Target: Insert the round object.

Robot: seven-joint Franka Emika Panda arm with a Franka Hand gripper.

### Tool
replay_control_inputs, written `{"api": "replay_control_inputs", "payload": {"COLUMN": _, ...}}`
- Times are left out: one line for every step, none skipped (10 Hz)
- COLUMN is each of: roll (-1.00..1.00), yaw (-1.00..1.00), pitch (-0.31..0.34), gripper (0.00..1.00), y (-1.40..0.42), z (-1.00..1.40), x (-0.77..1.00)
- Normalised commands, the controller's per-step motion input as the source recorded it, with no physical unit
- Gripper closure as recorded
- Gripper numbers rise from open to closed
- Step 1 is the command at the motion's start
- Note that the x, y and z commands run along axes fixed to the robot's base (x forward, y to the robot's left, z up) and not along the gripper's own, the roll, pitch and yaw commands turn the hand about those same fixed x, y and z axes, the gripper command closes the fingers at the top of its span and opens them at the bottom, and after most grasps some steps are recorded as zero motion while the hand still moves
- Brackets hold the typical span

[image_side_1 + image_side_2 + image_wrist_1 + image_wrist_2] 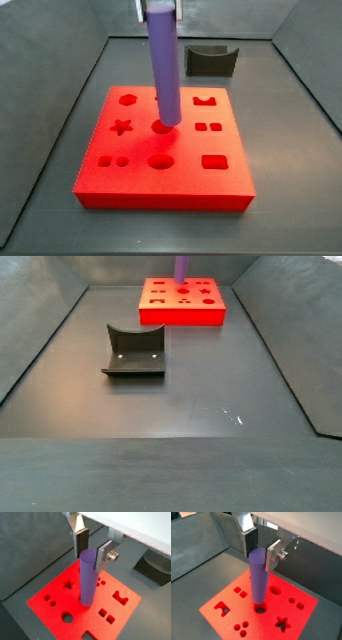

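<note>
Floor (201, 386) of dark grey metal runs between sloped grey walls, with the red block (167, 190) set near the far end and open floor around it. A short bare space lies between the block and the fixture (135, 353) in a side view. The gripper (93, 548) pinches the top of the purple rod (88, 579) between its silver fingers (274, 554). The rod stands upright with its lower end just above the round hole (163, 127) near the block's middle. Only the wrist views show the fingers clearly; the side views crop them.
</note>
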Motion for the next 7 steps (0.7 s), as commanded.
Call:
{"api": "replay_control_inputs", "payload": {"roll": 0.3, "yaw": 0.0, "pitch": 0.074, "gripper": 1.0, "y": 0.0, "z": -0.17, "x": 0.0}}
{"api": "replay_control_inputs", "payload": {"roll": 0.2, "yaw": 0.0, "pitch": 0.059, "gripper": 1.0, "y": -0.07, "z": -0.12, "x": 0.0}}
{"api": "replay_control_inputs", "payload": {"roll": 0.17, "yaw": 0.0, "pitch": 0.049, "gripper": 1.0, "y": -0.06, "z": -0.1, "x": 0.0}}
{"api": "replay_control_inputs", "payload": {"roll": 0.15, "yaw": -0.01, "pitch": 0.036, "gripper": 1.0, "y": -0.07, "z": -0.12, "x": 0.0}}
{"api": "replay_control_inputs", "payload": {"roll": 0.18, "yaw": -0.03, "pitch": 0.043, "gripper": 1.0, "y": 0.0, "z": -0.15, "x": 0.0}}
{"api": "replay_control_inputs", "payload": {"roll": 0.16, "yaw": -0.06, "pitch": 0.049, "gripper": 1.0, "y": 0.0, "z": -0.13, "x": 0.0}}
{"api": "replay_control_inputs", "payload": {"roll": 0.11, "yaw": 0.0, "pitch": 0.037, "gripper": 1.0, "y": -0.03, "z": -0.05, "x": 0.0}}
